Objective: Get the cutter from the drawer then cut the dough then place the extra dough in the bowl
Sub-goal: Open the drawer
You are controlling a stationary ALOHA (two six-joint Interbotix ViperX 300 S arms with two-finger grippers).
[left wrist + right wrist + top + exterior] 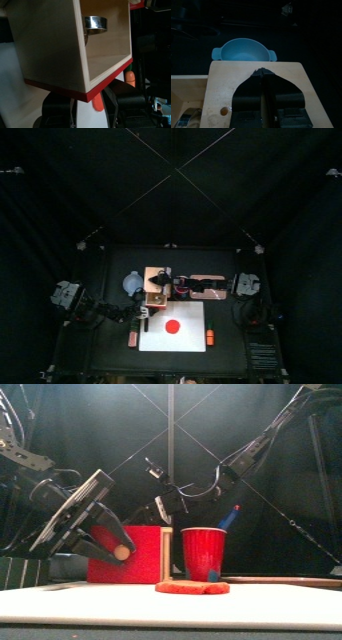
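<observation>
The pale wooden box (158, 285) stands behind the white cutting board (187, 340). Its drawer is pulled out, red front (127, 554) toward the board. Inside the drawer lies the round metal cutter (95, 22), seen again in the right wrist view (188, 120). My left gripper (97, 107) is open, its jaws on either side of the drawer knob (99, 101) without touching it. My right gripper (262, 75) is shut, with its tips resting on the box top (231, 80). A flat red dough disc (171, 325) lies on the board. The blue-grey bowl (243, 50) sits left of the box.
A red cup (203, 552) with a blue knife (230, 517) stands right of the box. A pink tray (207, 283) lies at the back right. A small orange toy lies right of the board (132, 339) (210, 336), and a pink and green one left of it.
</observation>
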